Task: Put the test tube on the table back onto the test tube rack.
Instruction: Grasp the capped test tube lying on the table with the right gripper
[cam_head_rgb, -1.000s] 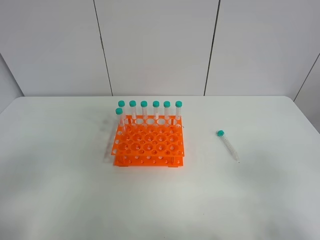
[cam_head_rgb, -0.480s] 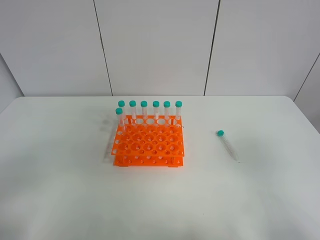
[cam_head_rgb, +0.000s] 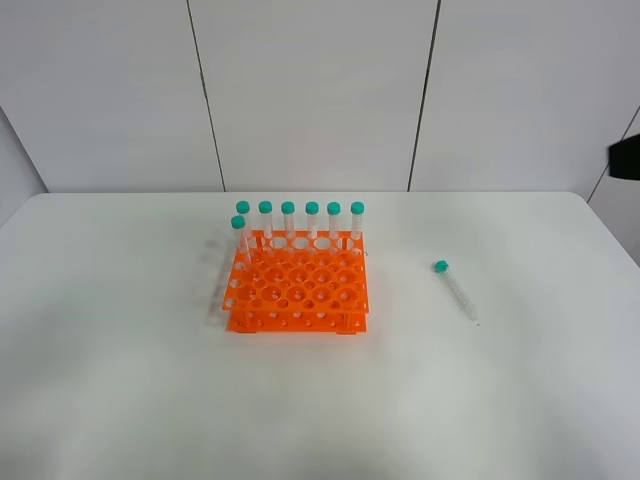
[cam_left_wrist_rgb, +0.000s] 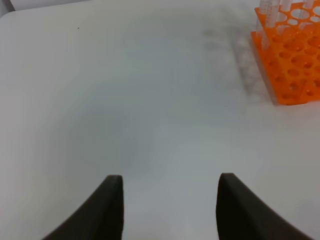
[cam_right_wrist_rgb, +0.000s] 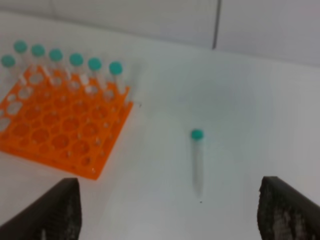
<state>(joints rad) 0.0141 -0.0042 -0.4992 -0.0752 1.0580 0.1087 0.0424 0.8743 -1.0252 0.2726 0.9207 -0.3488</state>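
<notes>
The test tube (cam_head_rgb: 456, 290) lies flat on the white table (cam_head_rgb: 520, 400), right of the rack, with its teal cap toward the back. The orange test tube rack (cam_head_rgb: 298, 285) stands mid-table and holds several identical capped tubes upright along its back row and left side. In the right wrist view, my right gripper (cam_right_wrist_rgb: 170, 212) is open wide and empty, well above the lying tube (cam_right_wrist_rgb: 198, 165), with the rack (cam_right_wrist_rgb: 60, 130) off to one side. My left gripper (cam_left_wrist_rgb: 169, 202) is open and empty over bare table, the rack's corner (cam_left_wrist_rgb: 292, 65) far from it.
A dark part of the right arm (cam_head_rgb: 626, 157) shows at the right edge of the exterior view, above the table's back right corner. Grey wall panels stand behind the table. The left arm is out of the exterior view.
A dark part of the right arm has come into view at the right edge of the exterior view. The tube and the rack have not moved.
</notes>
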